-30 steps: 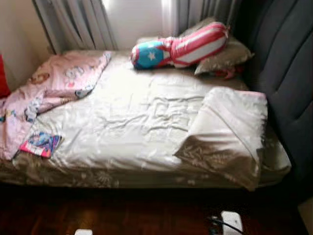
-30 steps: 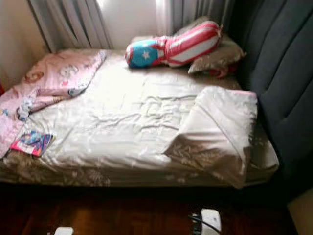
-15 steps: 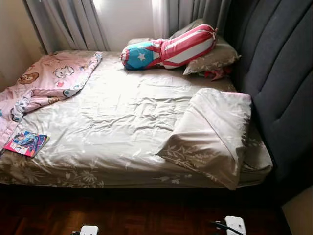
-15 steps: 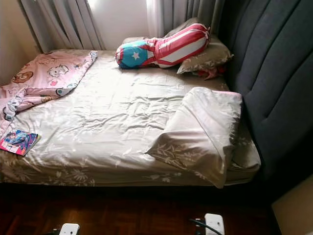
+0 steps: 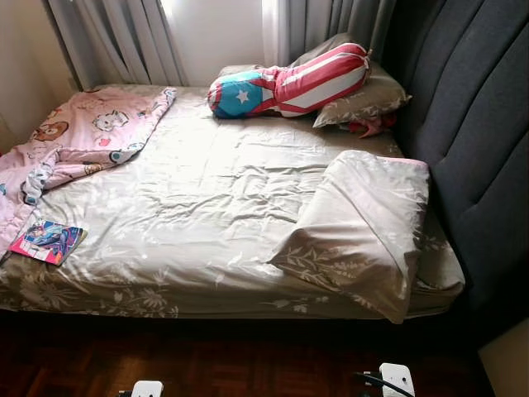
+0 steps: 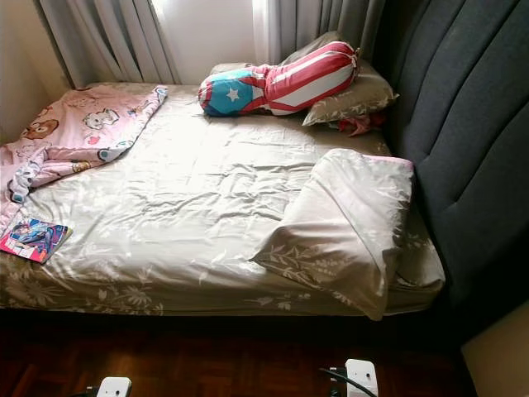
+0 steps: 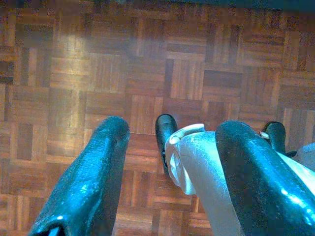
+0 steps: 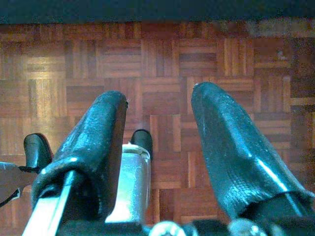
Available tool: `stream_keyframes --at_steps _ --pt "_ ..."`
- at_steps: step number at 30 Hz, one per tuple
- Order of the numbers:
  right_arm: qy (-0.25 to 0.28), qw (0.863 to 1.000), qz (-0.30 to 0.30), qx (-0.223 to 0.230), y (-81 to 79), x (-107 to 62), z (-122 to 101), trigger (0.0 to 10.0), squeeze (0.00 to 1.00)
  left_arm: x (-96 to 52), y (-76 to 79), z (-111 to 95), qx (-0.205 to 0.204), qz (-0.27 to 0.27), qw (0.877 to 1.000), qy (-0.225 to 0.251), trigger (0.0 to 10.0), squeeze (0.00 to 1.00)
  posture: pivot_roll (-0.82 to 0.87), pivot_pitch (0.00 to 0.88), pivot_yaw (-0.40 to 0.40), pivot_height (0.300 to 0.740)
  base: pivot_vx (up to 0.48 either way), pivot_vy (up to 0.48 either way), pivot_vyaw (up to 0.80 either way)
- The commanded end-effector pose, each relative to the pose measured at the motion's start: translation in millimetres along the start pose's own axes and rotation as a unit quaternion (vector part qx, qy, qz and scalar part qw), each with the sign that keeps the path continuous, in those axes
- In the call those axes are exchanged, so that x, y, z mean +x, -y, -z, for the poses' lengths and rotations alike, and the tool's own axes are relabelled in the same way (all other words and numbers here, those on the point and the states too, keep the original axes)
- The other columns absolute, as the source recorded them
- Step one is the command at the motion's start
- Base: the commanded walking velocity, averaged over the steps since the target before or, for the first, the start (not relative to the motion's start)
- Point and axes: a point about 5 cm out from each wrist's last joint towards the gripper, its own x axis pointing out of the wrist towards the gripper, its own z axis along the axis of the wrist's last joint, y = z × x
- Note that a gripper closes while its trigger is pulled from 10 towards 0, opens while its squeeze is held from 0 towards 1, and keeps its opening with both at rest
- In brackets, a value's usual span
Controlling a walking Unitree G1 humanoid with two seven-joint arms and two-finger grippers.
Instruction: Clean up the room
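My left hand [image 7: 170,162] and right hand [image 8: 157,147] hang over the parquet floor [image 7: 74,64], fingers apart, empty. Rumpled pink cartoon blanket [image 5: 78,136] and colourful magazine [image 5: 47,241] lie on the beige floral bed [image 5: 198,207], far left and near left.

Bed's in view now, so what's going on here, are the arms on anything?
Nothing is being handled. The robot stands facing the bed. Both arms hang idle over the parquet floor; the left gripper and right gripper are open and hold nothing. On the bed lie a rumpled pink blanket, a colourful book near the front edge, a loose pillow by the dark headboard, and a striped bolster at the far end.
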Motion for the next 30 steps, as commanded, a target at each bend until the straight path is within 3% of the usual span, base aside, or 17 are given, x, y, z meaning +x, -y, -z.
stream_keyframes --at_steps 1,22,30 --pt "-0.001 1.000 0.000 0.004 0.9 0.2 -0.9 10.0 0.00 -0.2 -1.4 1.6 -0.011 -0.001 1.000 -0.007 10.0 0.00 -0.06 0.000 -0.011 0.740 0.000 0.000 0.00" --pt "-0.002 1.000 0.001 0.007 0.8 0.6 -1.9 10.0 0.00 0.3 -1.1 -0.1 -0.013 0.001 1.000 -0.005 10.0 0.00 -0.06 0.000 -0.012 0.740 0.317 0.000 0.00" --pt "-0.004 1.000 -0.001 0.007 1.2 0.6 -1.8 10.0 0.00 0.4 -0.4 -0.1 -0.014 0.001 1.000 -0.005 10.0 0.00 -0.06 0.000 -0.014 0.740 0.357 0.000 -0.66"
